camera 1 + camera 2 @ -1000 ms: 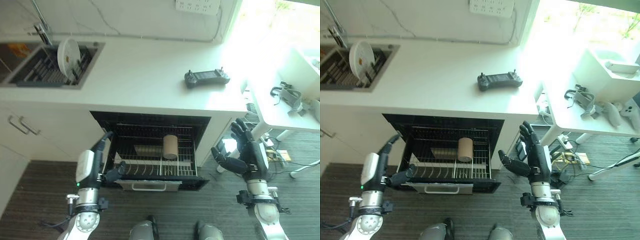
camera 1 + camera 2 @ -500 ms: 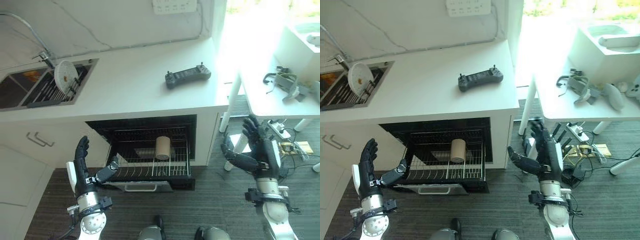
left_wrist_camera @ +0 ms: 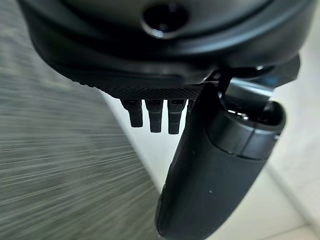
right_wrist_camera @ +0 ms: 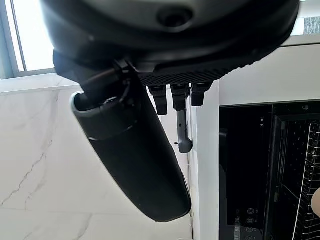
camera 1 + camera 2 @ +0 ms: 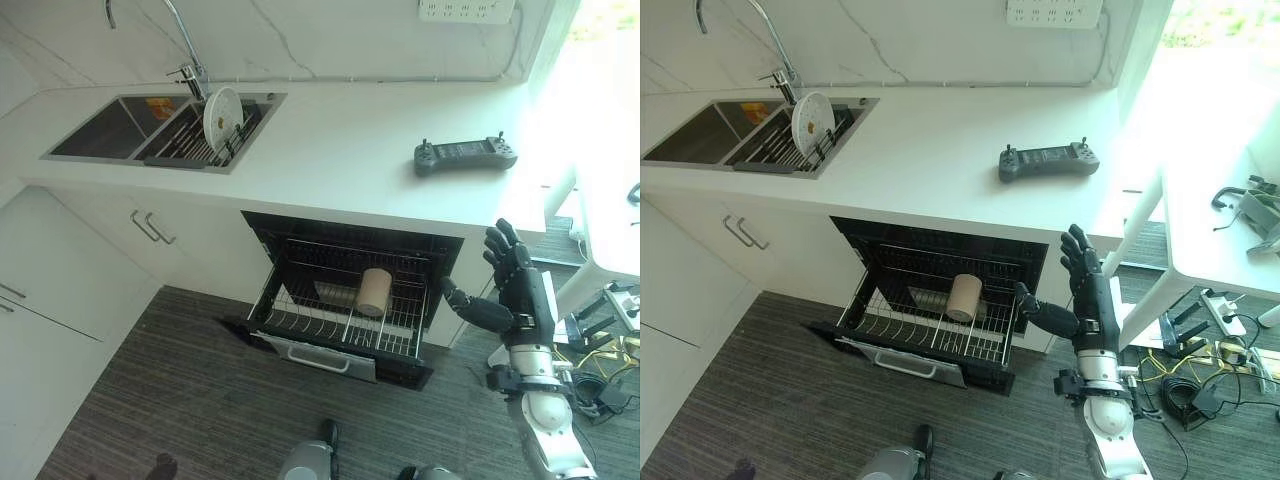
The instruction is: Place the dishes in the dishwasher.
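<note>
Right hand (image 5: 515, 285) raised beside the dishwasher's right edge, fingers straight and spread, thumb stretched toward the opening, holding nothing; clear air between thumb tip and the cabinet side. Left hand (image 3: 210, 165) seen in its own wrist view, fingers straight, thumb extended, nothing in it, over dark plank floor (image 5: 180, 390) next to a white cabinet face.

Pulled out from under the counter: the dishwasher rack (image 5: 340, 325), wire tines mostly bare along the front row, a tan cup (image 5: 375, 291) lying on its side near the middle. Open floor in front of the rack and to its left.

Up on the white countertop (image 5: 330, 140): a black handheld controller (image 5: 466, 155) near the right end, well apart from the sink (image 5: 120, 125). Standing on edge in the sink's drying rack (image 5: 195, 140), a white plate (image 5: 222, 110), beside the faucet (image 5: 180, 40).
</note>
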